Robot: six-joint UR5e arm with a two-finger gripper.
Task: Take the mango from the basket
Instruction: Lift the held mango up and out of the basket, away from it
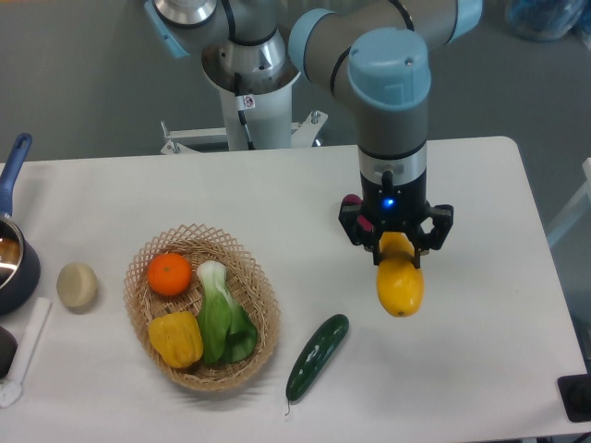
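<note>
Table [480,185]: white, under the claw.
Claw [395,247]: squeezing the mango's top.
Mango [400,284]: hangs below the claw.
Basket [261,286]: off to the claw's side.
Writing: none I can read.

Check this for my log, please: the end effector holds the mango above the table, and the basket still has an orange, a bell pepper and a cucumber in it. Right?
Not quite. The end effector does hold the mango above the table, but the cucumber lies on the table beside the basket, not in it. The basket holds the orange, the pepper and a leafy green, as the camera view shows.
</note>
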